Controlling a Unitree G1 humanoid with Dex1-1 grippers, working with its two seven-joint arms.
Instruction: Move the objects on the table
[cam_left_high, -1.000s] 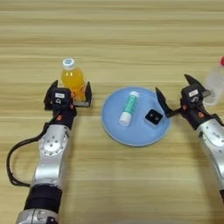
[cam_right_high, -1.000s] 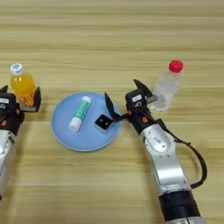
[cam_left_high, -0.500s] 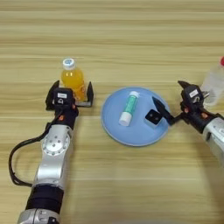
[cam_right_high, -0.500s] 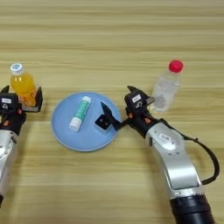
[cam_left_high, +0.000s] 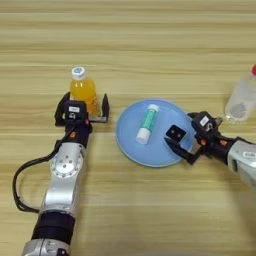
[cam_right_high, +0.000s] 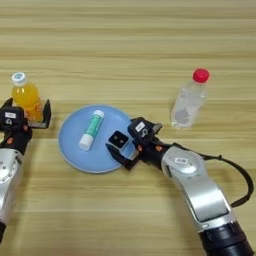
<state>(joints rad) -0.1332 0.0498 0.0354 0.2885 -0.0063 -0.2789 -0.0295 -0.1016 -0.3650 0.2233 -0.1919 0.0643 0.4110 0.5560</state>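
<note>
On the blue plate (cam_left_high: 131, 145) lie a white tube with a green label (cam_left_high: 147, 123) and a small white cube with a black top (cam_left_high: 175, 133). My right gripper (cam_right_high: 121, 146) reaches over the plate's right rim and is open at the cube, with one black finger (cam_right_high: 119, 156) along the cube's near side. A clear plastic bottle with a red cap (cam_right_high: 188, 100) stands upright to the right of the plate. My left gripper (cam_left_high: 83, 107) is open above the table (cam_left_high: 150, 45).
An orange juice bottle (cam_left_high: 83, 90) with a white cap stands upright between the left gripper's two fingers, left of the plate. The right forearm (cam_right_high: 200, 185) runs down towards the near right corner.
My right gripper has moved in over the plate's rim and its fingers have come down, still wide apart, to the cube. The left arm has shifted slightly to the right; the tube and both bottles have not moved.
</note>
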